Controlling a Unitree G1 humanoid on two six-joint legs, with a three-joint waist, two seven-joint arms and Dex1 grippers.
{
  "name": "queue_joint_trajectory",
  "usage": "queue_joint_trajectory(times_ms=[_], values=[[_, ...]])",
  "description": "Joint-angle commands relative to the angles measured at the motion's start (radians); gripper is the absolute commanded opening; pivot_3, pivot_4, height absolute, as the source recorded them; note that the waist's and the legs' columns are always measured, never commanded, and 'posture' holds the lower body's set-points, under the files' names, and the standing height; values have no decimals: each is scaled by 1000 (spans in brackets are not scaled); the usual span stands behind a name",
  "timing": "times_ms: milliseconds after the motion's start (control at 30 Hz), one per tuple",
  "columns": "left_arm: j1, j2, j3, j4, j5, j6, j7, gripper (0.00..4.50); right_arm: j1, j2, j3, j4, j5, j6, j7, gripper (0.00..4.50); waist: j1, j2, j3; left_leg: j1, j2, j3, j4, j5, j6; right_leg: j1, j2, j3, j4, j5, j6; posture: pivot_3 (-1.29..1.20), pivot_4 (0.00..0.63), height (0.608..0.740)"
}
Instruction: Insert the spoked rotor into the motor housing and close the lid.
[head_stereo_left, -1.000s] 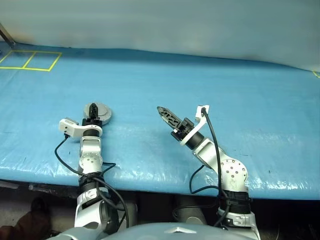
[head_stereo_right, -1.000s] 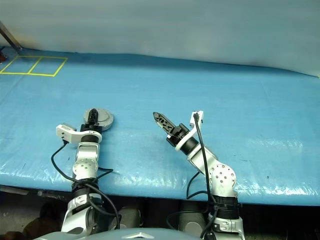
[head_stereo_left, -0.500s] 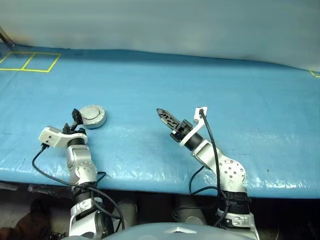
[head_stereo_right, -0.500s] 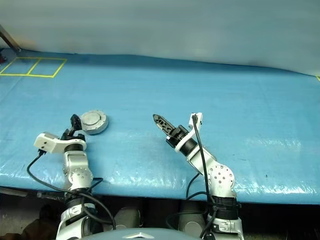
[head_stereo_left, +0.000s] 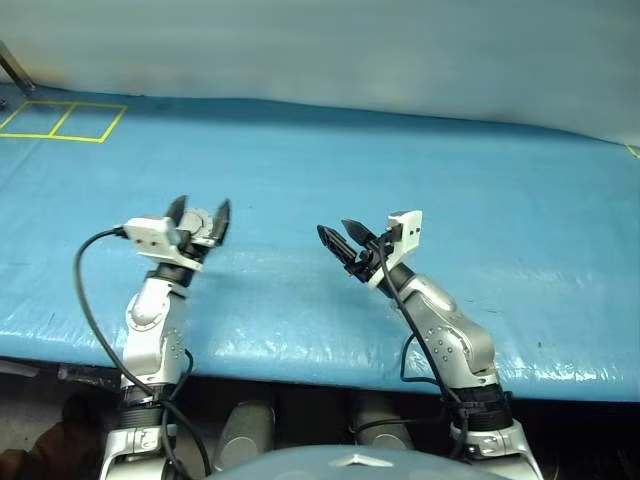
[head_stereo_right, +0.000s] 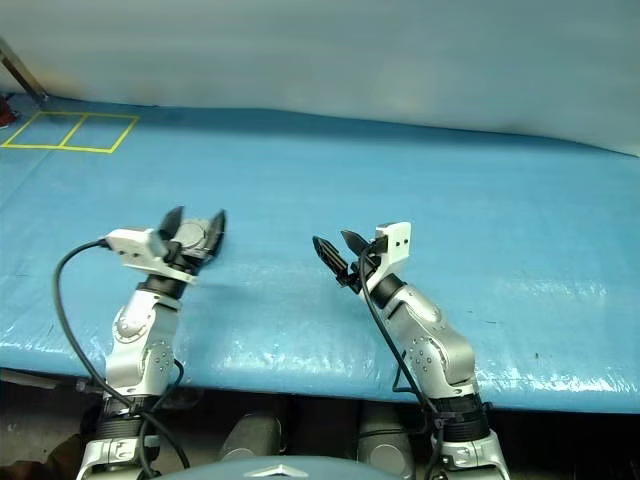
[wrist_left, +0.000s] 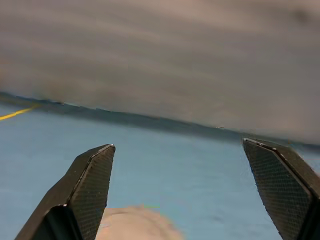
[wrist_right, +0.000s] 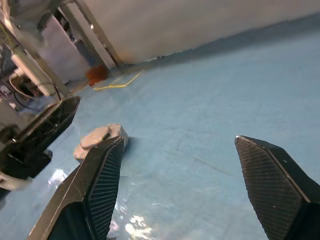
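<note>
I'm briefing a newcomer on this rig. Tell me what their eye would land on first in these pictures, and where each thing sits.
The wide blue table cover fills the scene, with both arms reaching over its near edge. The left gripper and the right gripper both stand open, holding nothing. Just behind the left gripper's fingers lies the round grey motor housing with its lid closed, and yellow tape squares mark the far left corner.

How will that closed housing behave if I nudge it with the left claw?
The housing looks like a low, flat metal puck lying lid-up, so it will probably stay stiff and slide rather than tip or roll. The blue table cover looks glossy, so it may skid easily. Its rounded rim could slip off a finger.
</note>
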Motion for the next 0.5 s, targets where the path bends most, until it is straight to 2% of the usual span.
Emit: queue_joint_trajectory(times_ms=[33,133,333,467,500], values=[[9,73,-104,-84,44,40,-133,4465,6,-71,8,-35,-103,-44,35,3735,-2,0,0,0,0,0,0,0,0,0,0,0,0,0,-1,0,150,740],[8,147,-186,-86,88,61,-233,4465,14,-141,13,-29,-181,-76,63,3735,-6,0,0,1,1,0,-2,0,0,-1,0,0,1,-1,-2,0,150,740],[-10,184,-218,-20,114,50,-322,4465,29,-211,22,-17,-265,-81,103,3735,-3,0,1,0,1,0,-1,0,0,-1,0,0,1,-1,-2,0,150,740],[-19,175,-212,0,98,50,-351,4500,36,-206,14,-38,-263,-63,114,4485,0,0,1,0,1,0,-1,0,0,-1,0,0,1,-1,-2,0,150,740],[-21,172,-211,3,97,47,-354,4500,35,-199,11,-38,-268,-64,106,4485,2,0,1,0,1,0,-1,0,0,-1,-1,0,1,-1,-2,0,150,740]])
